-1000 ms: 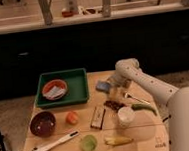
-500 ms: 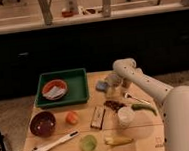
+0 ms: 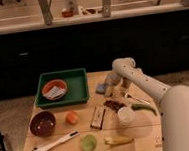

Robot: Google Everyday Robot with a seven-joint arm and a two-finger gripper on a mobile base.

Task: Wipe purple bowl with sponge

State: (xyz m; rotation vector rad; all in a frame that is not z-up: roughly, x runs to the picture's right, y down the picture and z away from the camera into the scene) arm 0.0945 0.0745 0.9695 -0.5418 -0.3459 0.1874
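"One gripper (image 3: 112,86) on that white arm. Where does it sit?"

"Low over the far middle of the wooden table (image 3: 83,108), just beside the right wall of the green tray (image 3: 62,73). The arm bends down to it from a raised elbow."

"And the sponge?"

"The sponge (image 3: 102,88) lies flat on the table, between the tray and the gripper and right against the gripper. Whether the gripper is spread or closed, or has hold of the sponge, cannot be told from this view."

"Where is the purple bowl?"

"The purple bowl (image 3: 42,123) stands upright near the front left of the table, well apart from both gripper and sponge, with pale specks inside. A white-handled brush (image 3: 54,145) lies in front of it. An orange fruit (image 3: 71,117) sits just beside it, and a pale narrow block (image 3: 97,117) with dark edges lies further along."

"Anything in the tray?"

"An orange bowl (image 3: 54,89) with a white cloth in it."

"What else is there?"

"A white cup (image 3: 125,116), a long green vegetable (image 3: 144,109) near it, and a small green cup (image 3: 88,142) at the front."
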